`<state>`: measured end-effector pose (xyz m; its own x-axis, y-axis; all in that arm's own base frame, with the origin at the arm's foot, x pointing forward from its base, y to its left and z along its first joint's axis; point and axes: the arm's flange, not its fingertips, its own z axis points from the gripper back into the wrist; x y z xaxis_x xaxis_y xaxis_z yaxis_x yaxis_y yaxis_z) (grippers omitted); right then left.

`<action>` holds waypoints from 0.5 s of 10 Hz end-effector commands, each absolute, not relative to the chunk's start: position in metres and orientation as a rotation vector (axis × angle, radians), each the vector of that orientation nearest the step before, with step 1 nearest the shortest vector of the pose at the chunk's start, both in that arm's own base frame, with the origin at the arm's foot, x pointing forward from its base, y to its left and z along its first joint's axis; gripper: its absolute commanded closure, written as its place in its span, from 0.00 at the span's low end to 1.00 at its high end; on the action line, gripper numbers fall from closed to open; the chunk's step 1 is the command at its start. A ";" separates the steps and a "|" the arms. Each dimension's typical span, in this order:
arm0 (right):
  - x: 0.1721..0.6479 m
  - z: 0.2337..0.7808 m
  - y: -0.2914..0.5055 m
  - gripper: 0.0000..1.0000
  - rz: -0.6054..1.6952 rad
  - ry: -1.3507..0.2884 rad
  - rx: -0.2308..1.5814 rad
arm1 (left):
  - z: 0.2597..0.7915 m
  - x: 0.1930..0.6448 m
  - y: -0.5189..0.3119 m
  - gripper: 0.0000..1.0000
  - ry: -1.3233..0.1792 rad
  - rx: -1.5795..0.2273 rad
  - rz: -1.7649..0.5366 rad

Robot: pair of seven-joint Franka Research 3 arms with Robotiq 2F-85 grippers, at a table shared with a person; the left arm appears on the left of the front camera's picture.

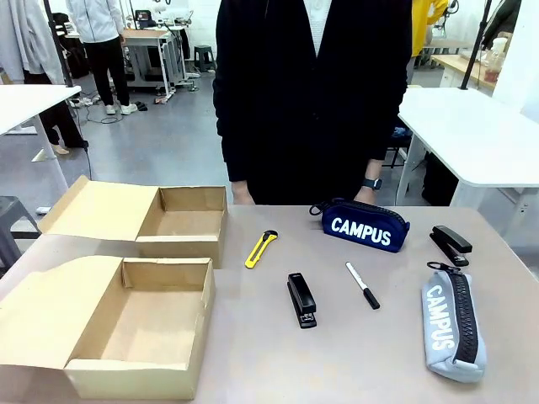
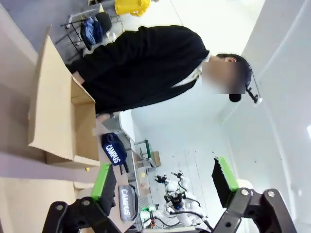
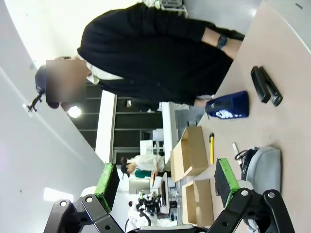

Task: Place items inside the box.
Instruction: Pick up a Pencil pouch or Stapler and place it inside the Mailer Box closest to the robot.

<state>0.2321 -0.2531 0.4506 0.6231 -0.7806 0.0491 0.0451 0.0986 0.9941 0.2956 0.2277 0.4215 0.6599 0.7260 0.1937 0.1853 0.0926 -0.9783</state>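
Green-padded fingers of my left gripper and right gripper stand spread, holding nothing. Ahead of my left gripper, the near box and far box sit with flaps thrown back, probably so things drop straight in. Ahead of my right gripper the grey pencil case runs lengthwise away from me; beyond it the navy pencil case lies crosswise. Between both grippers, stapler, marker and knife lie spaced apart, probably for easy pinching, each pointing roughly away. Nothing is boxed.

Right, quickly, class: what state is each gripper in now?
Left gripper: open, holding nothing.
Right gripper: open, holding nothing.
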 end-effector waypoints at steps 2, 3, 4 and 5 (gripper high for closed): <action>0.227 0.458 -0.254 0.00 -0.669 -0.706 1.356 | 0.431 0.284 0.232 0.00 -0.826 -1.429 0.413; 0.227 0.458 -0.254 0.00 -0.669 -0.706 1.356 | 0.431 0.284 0.232 0.00 -0.826 -1.429 0.413; 0.225 0.455 -0.251 0.00 -0.674 -0.680 1.352 | 0.431 0.284 0.232 0.00 -0.826 -1.429 0.413; 0.234 0.459 -0.243 0.00 -0.587 -0.722 1.303 | 0.431 0.284 0.232 0.00 -0.826 -1.429 0.413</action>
